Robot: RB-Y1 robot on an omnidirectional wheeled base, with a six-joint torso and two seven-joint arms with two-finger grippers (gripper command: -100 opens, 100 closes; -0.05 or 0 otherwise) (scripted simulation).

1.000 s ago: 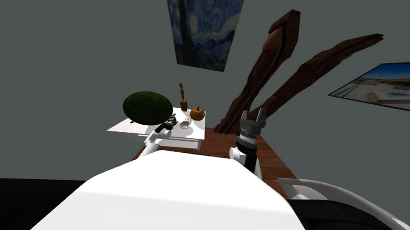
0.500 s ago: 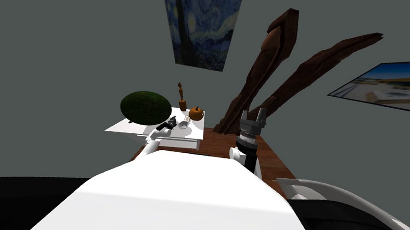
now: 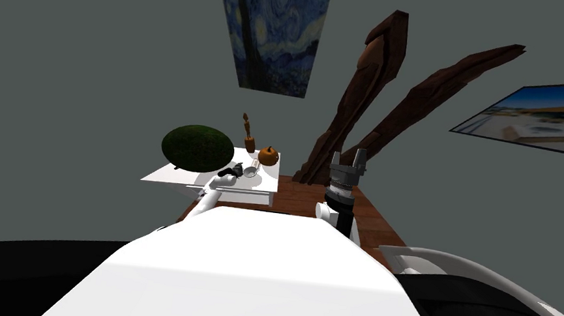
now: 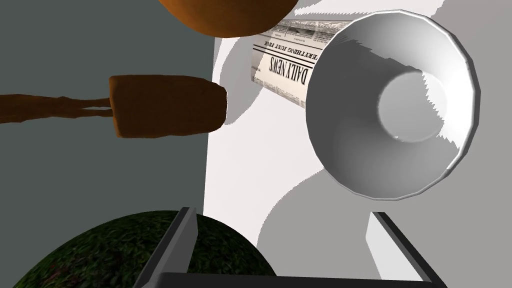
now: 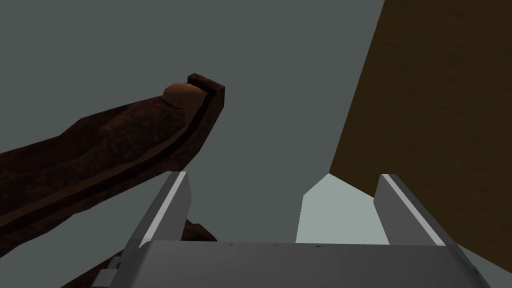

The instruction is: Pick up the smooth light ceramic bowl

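The bowl (image 4: 395, 105) sits on the white table (image 4: 240, 165) beside a newspaper (image 4: 287, 65), just ahead of the left gripper (image 4: 280, 220), whose fingers stand apart and empty; I'd say it should slide sideways to straddle the near rim before closing, while the right gripper (image 5: 282, 176), also spread, hangs idle.

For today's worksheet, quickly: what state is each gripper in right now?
Left gripper: open, empty; the white bowl is ahead of it, untouched.
Right gripper: open, holding nothing.
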